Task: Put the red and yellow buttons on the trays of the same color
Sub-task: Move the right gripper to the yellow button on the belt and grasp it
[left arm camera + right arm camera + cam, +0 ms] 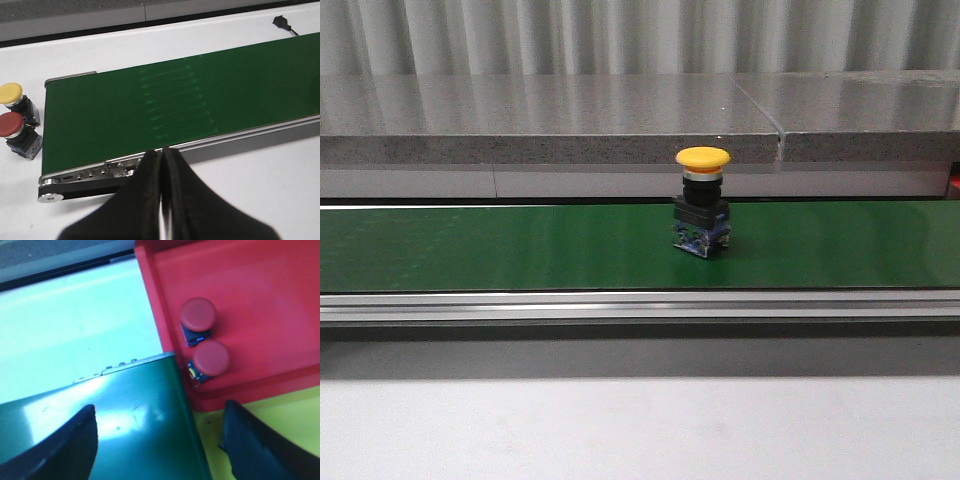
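While the yellow button stood upright on the green belt, apart from both grippers, the left gripper was closed empty and the right gripper gaped wide, empty.

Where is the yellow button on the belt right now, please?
In the front view, the yellow button stands upright on the green conveyor belt, right of centre.

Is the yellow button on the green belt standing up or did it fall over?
Standing up. The yellow button has its cap on top and its blue base flat on the green belt.
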Robot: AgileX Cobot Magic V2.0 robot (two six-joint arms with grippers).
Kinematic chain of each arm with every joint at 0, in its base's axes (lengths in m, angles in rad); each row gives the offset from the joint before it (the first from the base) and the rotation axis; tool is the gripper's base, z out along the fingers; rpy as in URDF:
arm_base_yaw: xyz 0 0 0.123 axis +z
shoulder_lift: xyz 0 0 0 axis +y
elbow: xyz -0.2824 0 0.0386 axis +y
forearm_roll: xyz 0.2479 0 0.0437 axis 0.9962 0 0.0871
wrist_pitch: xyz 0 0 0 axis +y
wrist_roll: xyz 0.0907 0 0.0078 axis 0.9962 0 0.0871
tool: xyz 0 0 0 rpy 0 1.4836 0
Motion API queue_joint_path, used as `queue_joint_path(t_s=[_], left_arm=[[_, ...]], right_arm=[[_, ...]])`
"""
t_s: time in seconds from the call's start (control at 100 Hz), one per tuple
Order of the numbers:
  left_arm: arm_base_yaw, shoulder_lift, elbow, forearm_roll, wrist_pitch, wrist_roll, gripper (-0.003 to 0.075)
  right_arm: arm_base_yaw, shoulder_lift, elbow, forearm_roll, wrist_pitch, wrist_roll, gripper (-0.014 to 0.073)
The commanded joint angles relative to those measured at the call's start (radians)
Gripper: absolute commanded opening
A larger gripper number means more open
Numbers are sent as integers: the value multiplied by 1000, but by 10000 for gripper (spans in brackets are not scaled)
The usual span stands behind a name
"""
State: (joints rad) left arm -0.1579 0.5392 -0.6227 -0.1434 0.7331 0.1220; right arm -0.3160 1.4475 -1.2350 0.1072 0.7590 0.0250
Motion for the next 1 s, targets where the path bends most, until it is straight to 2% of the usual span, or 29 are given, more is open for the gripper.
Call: queue_joint_path(t_s=[0.0,0.37,0.63,0.82,0.99], left_arm=[[-7,2,-26,-15,-71,-1,-20],[-7,2,-26,-15,-71,-1,-20],[-7,2,-26,-15,-71,-1,-20],[-7,2,-26,-15,-71,-1,-20],[-7,2,-26,-15,-71,-1,-20]], right_arm=[[20,-84,16,1,-42,-12,528],[139,-255,167,22,26,-12,528],[233,-277,183,24,75,-12,534],[309,-277,180,24,86,-19,640],[370,-233,131,24,152,-51,639]])
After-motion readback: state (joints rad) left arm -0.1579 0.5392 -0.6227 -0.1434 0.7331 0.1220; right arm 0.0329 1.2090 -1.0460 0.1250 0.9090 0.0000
